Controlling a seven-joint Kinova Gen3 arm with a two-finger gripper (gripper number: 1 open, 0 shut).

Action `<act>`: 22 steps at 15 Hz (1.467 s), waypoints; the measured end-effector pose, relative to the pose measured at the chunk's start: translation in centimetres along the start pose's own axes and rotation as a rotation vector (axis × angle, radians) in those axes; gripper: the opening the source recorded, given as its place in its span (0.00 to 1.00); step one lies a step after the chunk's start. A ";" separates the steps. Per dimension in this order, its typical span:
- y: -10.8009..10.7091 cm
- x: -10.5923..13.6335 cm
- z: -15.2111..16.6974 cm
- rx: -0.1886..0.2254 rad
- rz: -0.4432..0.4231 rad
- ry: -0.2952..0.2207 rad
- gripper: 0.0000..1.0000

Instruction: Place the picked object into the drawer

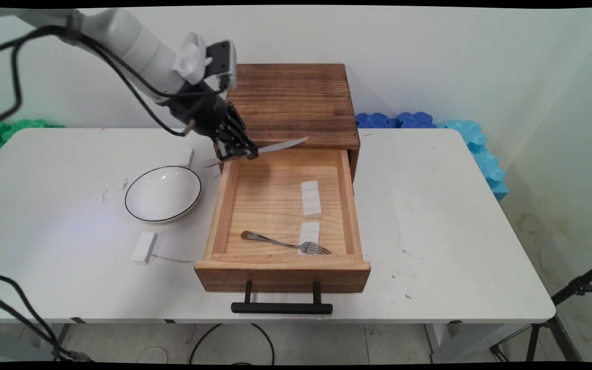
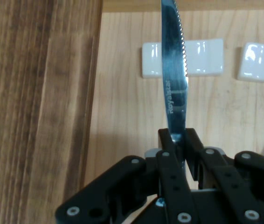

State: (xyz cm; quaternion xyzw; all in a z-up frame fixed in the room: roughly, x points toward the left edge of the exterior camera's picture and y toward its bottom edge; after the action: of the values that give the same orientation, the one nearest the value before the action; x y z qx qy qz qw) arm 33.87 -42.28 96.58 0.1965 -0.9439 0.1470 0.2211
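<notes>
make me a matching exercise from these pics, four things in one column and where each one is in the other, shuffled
Things:
1. knife
2. fork
3. bowl
4. loose white block

Places:
A. on the table left of the open drawer, black-rimmed and empty
B. clamped between the fingers of the gripper, over the drawer's back edge
C. on the table just in front of the bowl
D. lying inside the drawer near its front

Pairs: 1-B, 2-D, 3-A, 4-C

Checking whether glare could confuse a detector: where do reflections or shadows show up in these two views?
Hand view: bright glare streaks on the knife blade and the white rests. Main view: soft shadow inside the drawer under the gripper; small glare spots on the plate near its back rim.
</notes>
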 end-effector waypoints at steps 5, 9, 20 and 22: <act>0.3 1.3 2.6 0.000 -0.014 -0.014 0.00; 0.6 2.0 4.2 -0.003 -0.023 -0.021 0.00; 1.1 3.8 8.7 -0.013 -0.031 -0.034 0.00; 1.2 4.0 9.3 -0.015 -0.031 -0.035 0.00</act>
State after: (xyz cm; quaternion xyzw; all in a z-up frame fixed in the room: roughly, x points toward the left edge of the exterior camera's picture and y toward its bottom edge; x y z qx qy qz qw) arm 26.72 -45.88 90.23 0.2120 -0.9455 0.1332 0.2082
